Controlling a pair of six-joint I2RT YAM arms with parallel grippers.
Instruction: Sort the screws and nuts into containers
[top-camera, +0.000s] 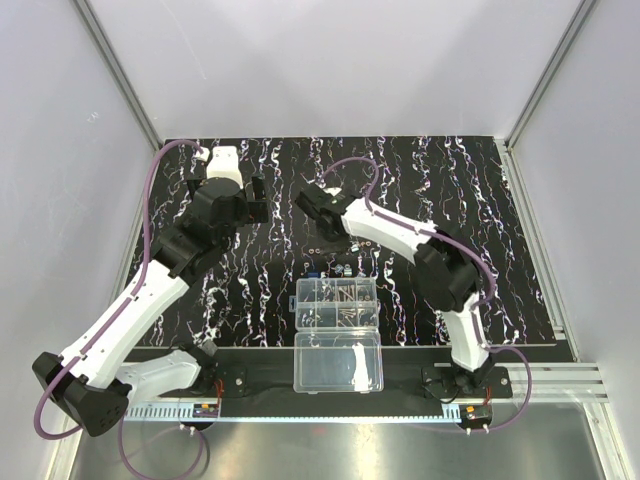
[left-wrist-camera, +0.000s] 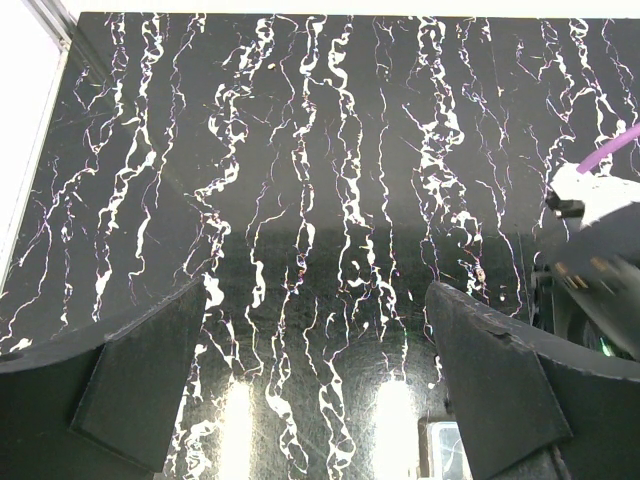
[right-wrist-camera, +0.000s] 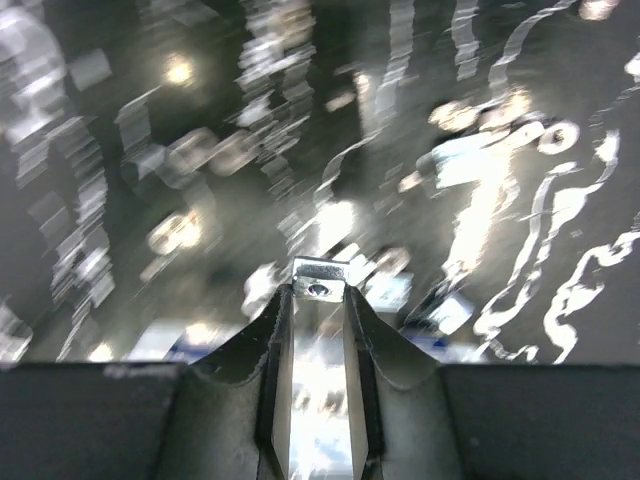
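Observation:
My right gripper (right-wrist-camera: 320, 285) is shut on a small silvery nut (right-wrist-camera: 320, 277) with a dark hole, pinched at the very fingertips. From above, this gripper (top-camera: 306, 202) hangs over the mat's middle, behind the containers (top-camera: 338, 303), a clear divided box with screws (top-camera: 347, 295) in its compartments. A few loose small parts (top-camera: 340, 268) lie on the mat just behind the box. My left gripper (left-wrist-camera: 315, 385) is open with only bare mat between its fingers (left-wrist-camera: 150, 390); in the top view it (top-camera: 257, 198) sits left of the right gripper.
The clear undivided lid (top-camera: 338, 362) lies open in front of the box, at the mat's near edge. The black white-streaked mat (top-camera: 250, 280) covers the table. White walls and metal frame rails (top-camera: 530, 230) close in the sides. The right arm (left-wrist-camera: 600, 250) shows at the left wrist view's right edge.

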